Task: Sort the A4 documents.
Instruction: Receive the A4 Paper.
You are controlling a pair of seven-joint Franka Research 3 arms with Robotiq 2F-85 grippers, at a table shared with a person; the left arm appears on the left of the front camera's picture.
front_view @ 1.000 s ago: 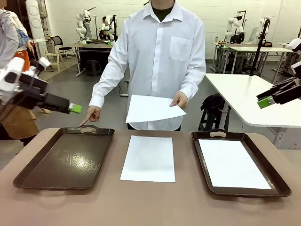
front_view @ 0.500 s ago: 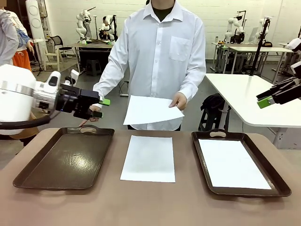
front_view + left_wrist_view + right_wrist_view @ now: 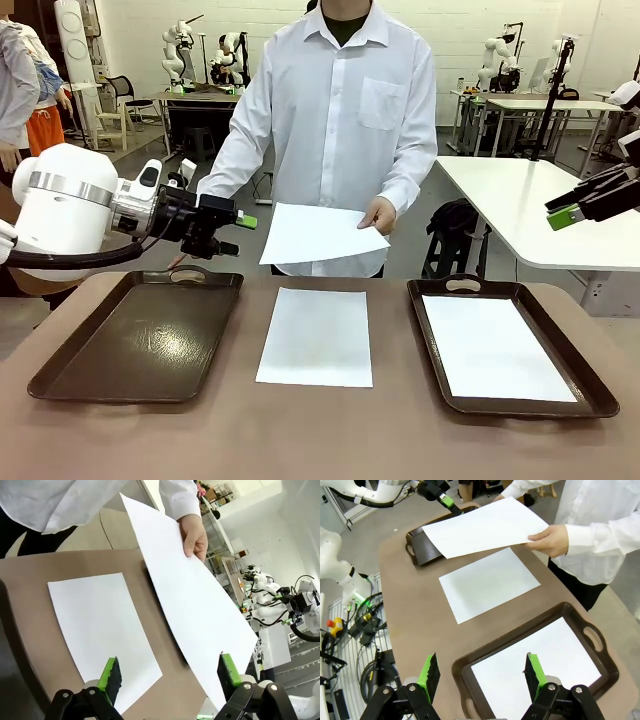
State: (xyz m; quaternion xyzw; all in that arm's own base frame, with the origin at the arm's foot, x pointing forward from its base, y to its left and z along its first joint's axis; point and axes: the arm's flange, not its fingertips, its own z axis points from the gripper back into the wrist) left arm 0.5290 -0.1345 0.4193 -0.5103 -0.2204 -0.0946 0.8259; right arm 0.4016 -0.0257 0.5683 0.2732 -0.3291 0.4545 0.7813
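3 sheets concern you. The held sheet [image 3: 320, 232] is in the air at the far side of the desk [image 3: 330, 440], gripped at its right side by the person's hand [image 3: 380, 213]. The middle sheet [image 3: 316, 336] lies flat on the desk between the 2 trays. The tray sheet [image 3: 495, 347] lies inside the right tray [image 3: 600, 402]. The left tray [image 3: 140, 340] shows its dark bottom with no paper on it.

I judge that the step in hand is the handover of the held sheet. Your left tool [image 3: 240, 233] is just beside its left edge, jaws wide apart and grasping nothing. The next move calls for you to slide the jaws over that edge, 1 pad above and 1 below, and to clench gently, because thin paper bends and slips. Then wait until the person lets go. Probably it goes to the left tray, but I cannot be sure.

Your right tool [image 3: 567, 214] hangs well apart at the right side, also released and without load.

The left wrist view gives what the front view does not: the held sheet's long edge runs slanted across the gap between the green pads [image 3: 111, 677], its near corner close to 1 pad. The right wrist view shows from above that the tray sheet sits fully within the rim.
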